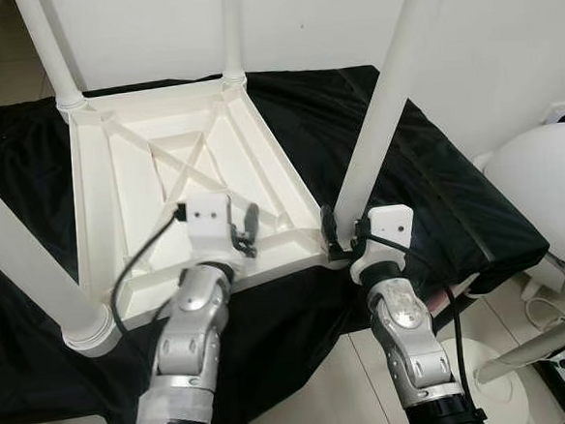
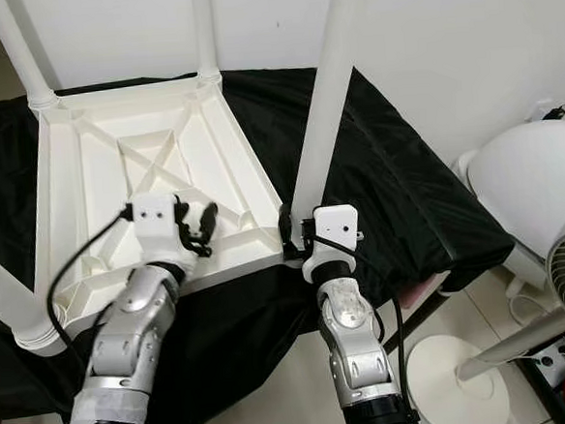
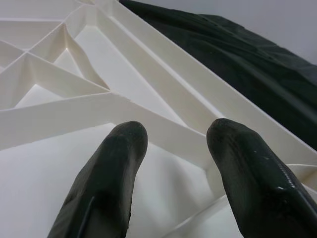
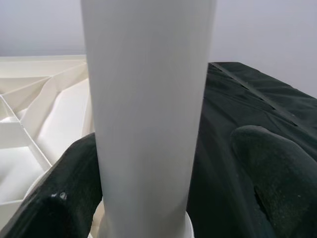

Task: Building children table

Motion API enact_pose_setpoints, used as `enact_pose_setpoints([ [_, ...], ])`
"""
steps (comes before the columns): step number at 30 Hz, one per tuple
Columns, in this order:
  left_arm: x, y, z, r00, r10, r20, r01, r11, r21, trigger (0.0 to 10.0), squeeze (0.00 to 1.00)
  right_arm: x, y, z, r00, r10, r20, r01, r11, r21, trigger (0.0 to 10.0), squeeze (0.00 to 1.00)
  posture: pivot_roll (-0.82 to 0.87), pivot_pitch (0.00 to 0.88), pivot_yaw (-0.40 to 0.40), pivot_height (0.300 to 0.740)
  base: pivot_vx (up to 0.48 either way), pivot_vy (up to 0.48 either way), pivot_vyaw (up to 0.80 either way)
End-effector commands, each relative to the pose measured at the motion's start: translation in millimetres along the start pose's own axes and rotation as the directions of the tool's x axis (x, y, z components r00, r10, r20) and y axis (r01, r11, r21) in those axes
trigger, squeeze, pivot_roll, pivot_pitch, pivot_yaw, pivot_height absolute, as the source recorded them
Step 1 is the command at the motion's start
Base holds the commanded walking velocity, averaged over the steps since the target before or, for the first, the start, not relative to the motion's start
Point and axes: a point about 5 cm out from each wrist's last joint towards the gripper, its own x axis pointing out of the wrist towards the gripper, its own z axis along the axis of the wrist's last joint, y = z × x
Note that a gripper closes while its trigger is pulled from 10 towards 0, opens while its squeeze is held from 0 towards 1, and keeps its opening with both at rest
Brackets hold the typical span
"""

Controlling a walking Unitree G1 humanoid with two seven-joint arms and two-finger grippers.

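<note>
Right gripper (image 1: 335, 235): at the foot of the near-right table leg (image 1: 382, 108), where it enters its corner socket. In the right wrist view the fingers (image 4: 59, 198) stand apart, one touching the leg's side, the other well clear of it, so the leg is straddled, not clamped.

Left gripper (image 1: 248, 232): over the ribbed underside of the upturned children's table (image 1: 144, 173), near its 5 o'clock corner; fingers (image 3: 114, 168) apart, holding nothing, tips just above the plastic.

Task's thing: the white table lies top-down on a black cloth (image 1: 436, 191) spread over the tabletop. Its other legs stand in sockets at 11 o'clock (image 1: 53, 53), 1 o'clock (image 1: 232, 31) and 7 o'clock (image 1: 30, 278).

Risk, leg: whether this leg is fully seated cannot be told. With only one finger touching, a push or twist would likely tilt it in the socket or slide off the smooth tube.

Risk, table: the left gripper is not pressing down, so force on the leg could skid the light table across the slick cloth.

Risk, surroundings: a white fan (image 1: 542, 184) stands near at 3 o'clock; a toppling leg could strike it.
</note>
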Motion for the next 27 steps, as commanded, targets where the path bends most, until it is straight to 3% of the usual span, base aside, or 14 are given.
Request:
enact_pose_setpoints([
  [1, -0.9, -2.9, -4.6, 1.0, -0.001, -0.002, 0.001, 1.0, 0.013, 10.0, 0.0, -3.5, 4.8, -6.3, 1.0, -0.015, -0.023, 0.015, 1.0, 0.019, 10.0, 0.0, -0.02, 0.086, -0.03, 0.74, 0.0, 0.0, 0.0],
  [6, -1.9, -5.0, -16.6, 0.999, 0.027, -0.041, -0.032, 0.993, -0.11, 10.0, 0.0, -3.2, 4.6, -11.6, 0.999, -0.022, -0.039, 0.023, 0.999, 0.023, 10.0, 0.0, -0.01, 0.085, -0.022, 0.74, 0.0, 0.0, 0.0],
  [7, -1.4, -8.1, -16.5, 0.999, 0.01, -0.035, -0.012, 0.998, -0.063, 10.0, 0.0, -3.4, 3.4, -13.3, 0.999, -0.03, -0.044, 0.031, 0.999, 0.022, 10.0, 0.0, -0.02, 0.089, -0.019, 0.74, 0.0, 0.0, 0.0],
  [10, 2.2, -9.5, -11.4, 1.0, 0.001, -0.002, -0.001, 0.999, -0.039, 10.0, 0.0, -4.5, 2.0, -14.2, 0.998, -0.039, -0.045, 0.04, 0.999, 0.023, 10.0, 0.0, -0.02, 0.089, -0.018, 0.74, 0.0, 0.0, 0.0],
  [27, 6.9, -12.3, -5.3, 0.999, -0.005, 0.047, 0.008, 0.999, -0.053, 10.0, 0.0, -2.6, -0.4, -12.9, 0.999, -0.046, -0.023, 0.046, 0.999, 0.004, 10.0, 0.0, -0.02, 0.084, -0.012, 0.74, 0.0, 0.0, 0.0],
])
